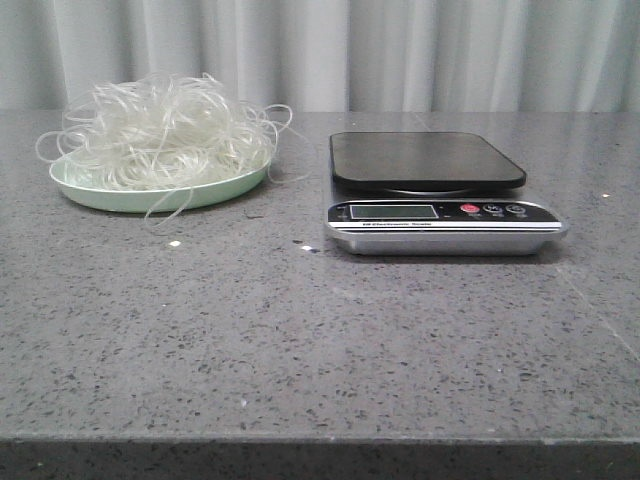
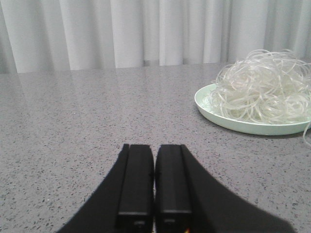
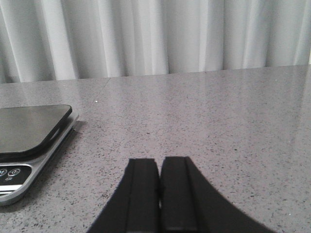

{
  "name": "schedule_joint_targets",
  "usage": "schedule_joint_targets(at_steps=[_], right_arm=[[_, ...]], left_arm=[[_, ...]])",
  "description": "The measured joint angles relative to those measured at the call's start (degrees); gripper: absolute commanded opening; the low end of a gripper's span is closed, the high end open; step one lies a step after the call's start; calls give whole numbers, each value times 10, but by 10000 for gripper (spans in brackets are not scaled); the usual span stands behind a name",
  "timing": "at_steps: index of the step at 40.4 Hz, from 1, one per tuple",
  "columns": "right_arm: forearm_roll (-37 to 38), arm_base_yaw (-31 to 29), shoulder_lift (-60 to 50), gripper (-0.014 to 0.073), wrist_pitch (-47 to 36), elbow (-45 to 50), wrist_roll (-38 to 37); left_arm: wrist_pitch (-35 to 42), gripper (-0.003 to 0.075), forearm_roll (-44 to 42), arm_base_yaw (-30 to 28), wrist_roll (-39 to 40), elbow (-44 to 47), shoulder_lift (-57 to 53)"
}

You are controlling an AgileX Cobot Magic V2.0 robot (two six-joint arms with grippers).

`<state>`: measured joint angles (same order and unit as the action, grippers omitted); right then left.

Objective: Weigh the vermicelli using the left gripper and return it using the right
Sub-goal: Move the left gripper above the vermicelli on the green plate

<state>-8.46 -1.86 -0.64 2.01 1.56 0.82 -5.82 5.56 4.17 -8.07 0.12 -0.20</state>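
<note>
Neither arm is seen from the front. The vermicelli (image 1: 165,130) is heaped on the green plate (image 1: 110,196) left of the scale (image 1: 440,195), on speckled grey stone before pale curtains. The left gripper (image 2: 154,187) and right gripper (image 3: 159,194) are pressed closed, empty

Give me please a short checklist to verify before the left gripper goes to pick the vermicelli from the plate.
1. Vermicelli all on the green plate: mostly ok, a few strands hang over the rim.
2. Scale platform free: ok.
3. Scale display on and zeroed: cannot tell, no reading is legible.
4. Left gripper open for the grasp: not ok, fingers are shut.
5. Right gripper out of the way: ok, shut and empty beside the scale.
</note>
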Motion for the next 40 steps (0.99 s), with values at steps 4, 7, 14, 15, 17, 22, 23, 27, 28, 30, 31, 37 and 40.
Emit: schedule_joint_targets(at_steps=[4, 7, 14, 15, 17, 22, 23, 27, 28, 30, 31, 37, 40], right_arm=[[0, 0, 0, 150, 0, 0, 0], [0, 0, 0, 150, 0, 0, 0], [0, 0, 0, 150, 0, 0, 0], [0, 0, 0, 150, 0, 0, 0], [0, 0, 0, 150, 0, 0, 0], [0, 0, 0, 150, 0, 0, 0], [0, 0, 0, 150, 0, 0, 0], [0, 0, 0, 150, 0, 0, 0], [0, 0, 0, 150, 0, 0, 0], [0, 0, 0, 150, 0, 0, 0], [0, 0, 0, 150, 0, 0, 0], [0, 0, 0, 150, 0, 0, 0], [0, 0, 0, 150, 0, 0, 0]], left_arm=[[0, 137, 0, 0, 0, 0, 0], [0, 137, 0, 0, 0, 0, 0], [0, 137, 0, 0, 0, 0, 0], [0, 137, 0, 0, 0, 0, 0], [0, 137, 0, 0, 0, 0, 0], [9, 137, 0, 0, 0, 0, 0], [10, 137, 0, 0, 0, 0, 0], [19, 137, 0, 0, 0, 0, 0], [21, 137, 0, 0, 0, 0, 0], [23, 137, 0, 0, 0, 0, 0], [24, 137, 0, 0, 0, 0, 0], [44, 137, 0, 0, 0, 0, 0], [79, 137, 0, 0, 0, 0, 0]])
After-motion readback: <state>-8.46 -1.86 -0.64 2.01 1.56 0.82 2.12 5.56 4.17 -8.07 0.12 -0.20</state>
